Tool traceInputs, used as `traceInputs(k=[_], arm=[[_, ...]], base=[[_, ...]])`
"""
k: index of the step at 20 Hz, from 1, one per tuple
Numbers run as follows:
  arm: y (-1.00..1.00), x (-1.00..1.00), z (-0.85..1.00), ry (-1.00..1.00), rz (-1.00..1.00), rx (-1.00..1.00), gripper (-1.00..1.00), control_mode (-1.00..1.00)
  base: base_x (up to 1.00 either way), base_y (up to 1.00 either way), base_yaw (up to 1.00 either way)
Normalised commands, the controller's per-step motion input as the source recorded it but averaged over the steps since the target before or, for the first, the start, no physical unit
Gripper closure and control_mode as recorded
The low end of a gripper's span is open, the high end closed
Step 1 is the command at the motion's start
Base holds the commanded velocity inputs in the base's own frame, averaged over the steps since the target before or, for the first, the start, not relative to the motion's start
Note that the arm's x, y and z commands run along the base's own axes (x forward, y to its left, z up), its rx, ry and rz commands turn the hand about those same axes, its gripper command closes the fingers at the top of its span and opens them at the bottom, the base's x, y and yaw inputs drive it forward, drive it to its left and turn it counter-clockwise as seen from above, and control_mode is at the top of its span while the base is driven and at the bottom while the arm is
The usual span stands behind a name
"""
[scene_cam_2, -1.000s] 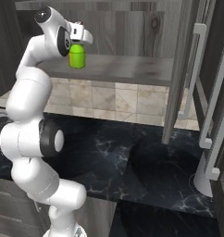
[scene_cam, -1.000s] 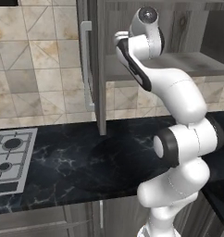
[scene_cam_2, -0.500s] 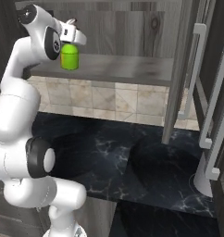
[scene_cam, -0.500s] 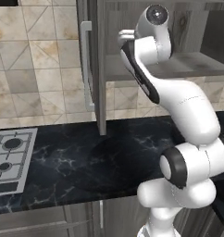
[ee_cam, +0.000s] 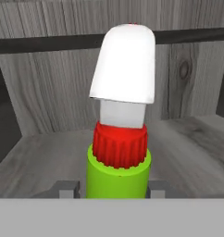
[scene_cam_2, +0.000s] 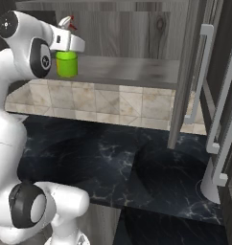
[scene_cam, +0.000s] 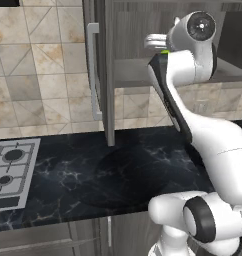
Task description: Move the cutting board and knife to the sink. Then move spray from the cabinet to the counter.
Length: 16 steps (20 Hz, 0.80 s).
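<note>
The spray [scene_cam_2: 66,63], a bright-green bottle with a red collar and white nozzle [ee_cam: 125,65], is upright at the left front of the cabinet's inner shelf [scene_cam_2: 127,72]. My gripper [scene_cam_2: 65,45] is shut on it near the neck, with a finger [ee_cam: 67,187] on each side of the green body [ee_cam: 118,178]. In the left base view the gripper [scene_cam: 160,46] reaches into the open cabinet [scene_cam: 143,65], and just a green sliver of the spray [scene_cam: 166,51] shows. The black counter [scene_cam: 93,170] lies below. The cutting board, knife and sink are out of view.
The cabinet door [scene_cam: 105,75] stands open, its long silver handle [scene_cam: 93,70] to the left of the arm. Another open door with bar handles [scene_cam_2: 204,91] stands on the right. A silver gas hob [scene_cam: 10,167] sits at the counter's left end.
The gripper has carried the spray a little leftward along the shelf in the right base view. The arm's upper links have swung out wider, away from the cabinet.
</note>
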Motion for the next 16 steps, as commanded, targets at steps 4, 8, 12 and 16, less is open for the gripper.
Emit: traceInputs(k=[4, 8, 12, 16], arm=[[-0.30, -1.00, 0.00, 0.08, 0.00, -0.01, 1.00, -1.00], [-0.12, -1.00, -0.04, 0.08, 0.00, -0.02, 1.00, -1.00], [0.00, -1.00, -0.20, 0.05, 0.02, -0.03, 1.00, -1.00], [0.00, -0.99, -0.40, 0.01, 0.08, -0.02, 1.00, -1.00]], base=[[0.00, 0.00, 0.00], [0.00, 0.00, 0.00], [0.00, 0.00, 0.00], [0.00, 0.00, 0.00]])
